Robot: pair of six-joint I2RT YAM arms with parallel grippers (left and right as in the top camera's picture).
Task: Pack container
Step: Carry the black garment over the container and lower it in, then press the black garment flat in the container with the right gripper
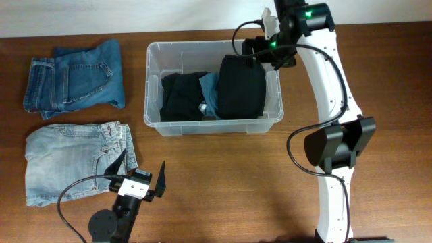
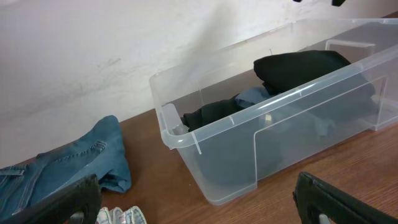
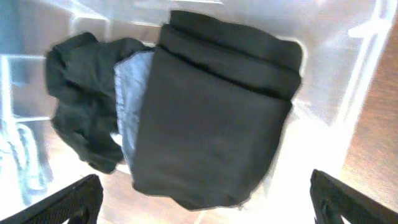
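Overhead, the container [image 1: 154, 88] looks light, stiff, slick; its rim suits gripping. Left claw [image 1: 138, 172] and right claw [image 3: 208, 199] stand spread.

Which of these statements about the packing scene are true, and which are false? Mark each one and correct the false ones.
1. A folded black garment lies inside the container. True.
2. Both pairs of jeans are packed in the container. False: the dark jeans and the light jeans lie on the table beside it.
3. The right claw is open above the container and holds nothing. True.
4. The left claw is shut on the light jeans. False: it is open and holds nothing.
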